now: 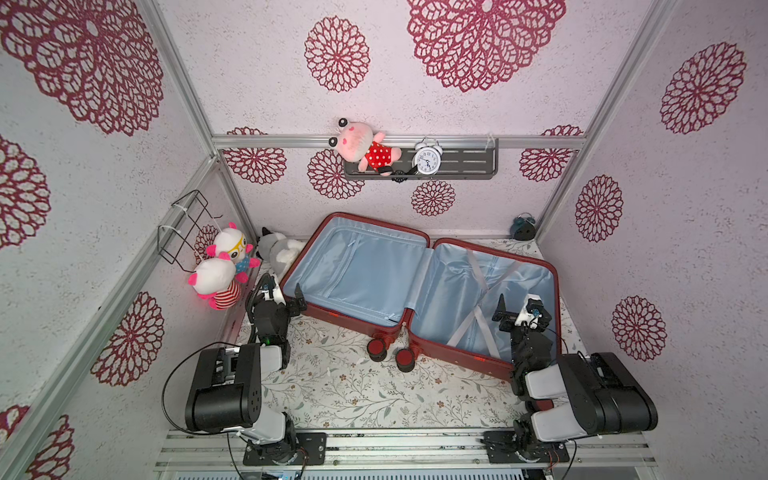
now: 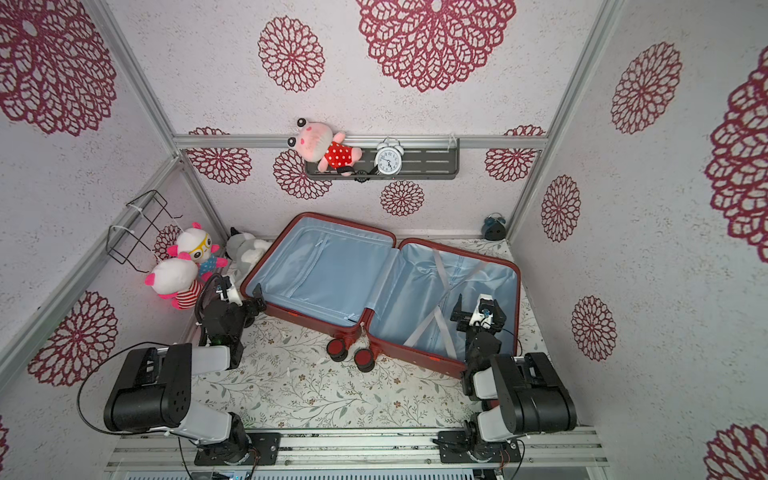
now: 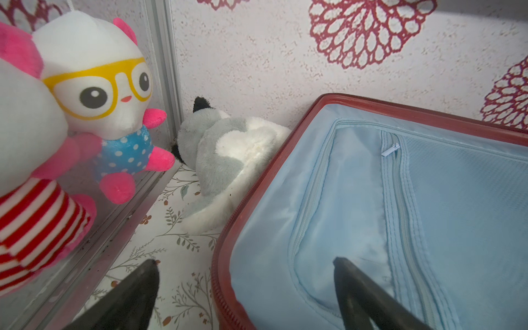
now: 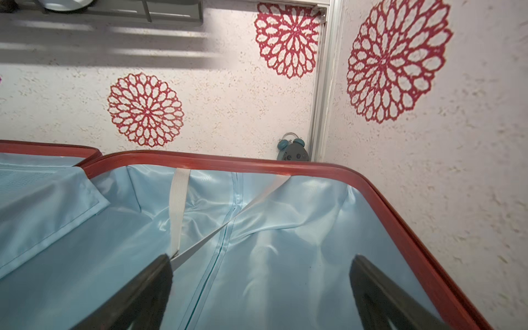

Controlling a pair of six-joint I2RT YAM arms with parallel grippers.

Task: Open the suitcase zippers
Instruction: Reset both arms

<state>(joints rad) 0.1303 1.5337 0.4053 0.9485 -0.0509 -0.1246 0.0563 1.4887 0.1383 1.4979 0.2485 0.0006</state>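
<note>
Left tool (image 3: 245,261) and right tool (image 4: 261,257) gape wide, empty; glossy red suitcase (image 1: 419,243) splayed, satiny lining (image 4: 300,243) creased.

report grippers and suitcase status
Left gripper open, straddling suitcase rim. Right gripper open over lining. Suitcase lies wide open. Grey plush toy against its corner.

Small booth, white textured walls (image 1: 498,108) w/ red flower prints.
Metal frame (image 1: 399,142) at corners; grey shelf (image 1: 465,175) on back wall, wire rack (image 1: 185,226) on side wall; floor (image 1: 365,390) w/ leaf-print cover; even, soft light.
</note>
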